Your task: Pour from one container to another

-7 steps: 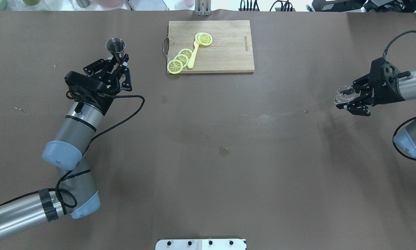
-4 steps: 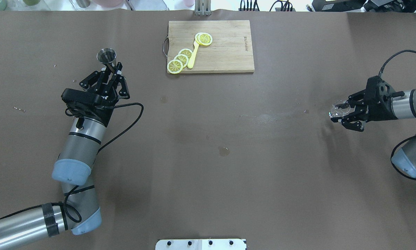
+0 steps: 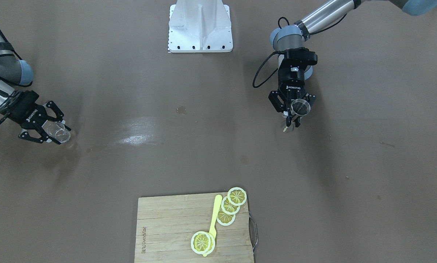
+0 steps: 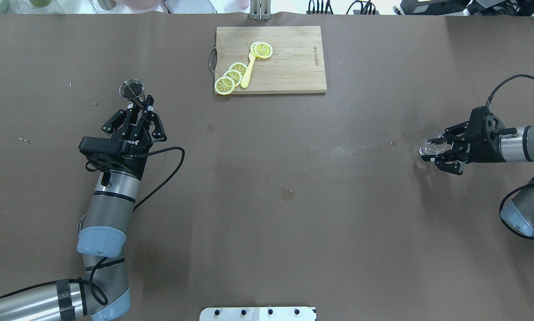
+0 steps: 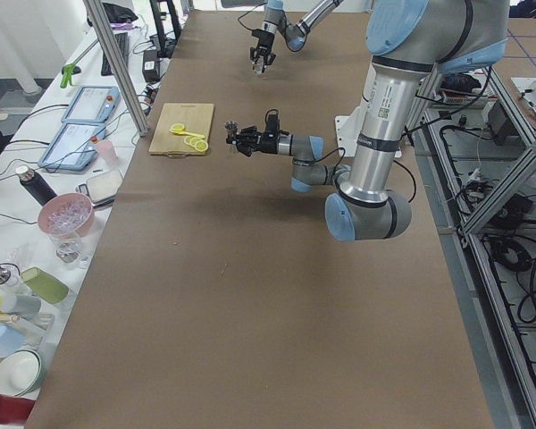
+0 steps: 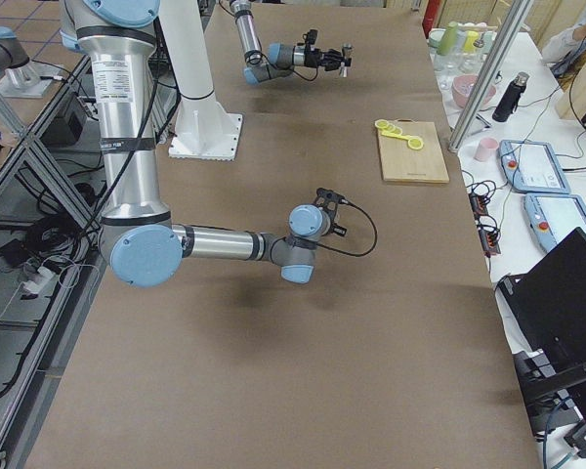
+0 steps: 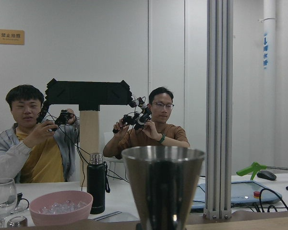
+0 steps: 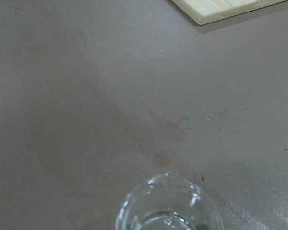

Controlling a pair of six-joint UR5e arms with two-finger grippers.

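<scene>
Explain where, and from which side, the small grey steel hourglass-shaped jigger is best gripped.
Grip the small grey steel hourglass-shaped jigger at its narrow waist, coming in level from the side, as the left hand does. The cones flaring above and below should stop slipping, and the upright mouth is left clear.

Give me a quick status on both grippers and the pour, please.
Left gripper shut on jigger, upright. Right gripper shut on glass cup. Wide apart, no pour yet. Cutting board off the line between them.
</scene>
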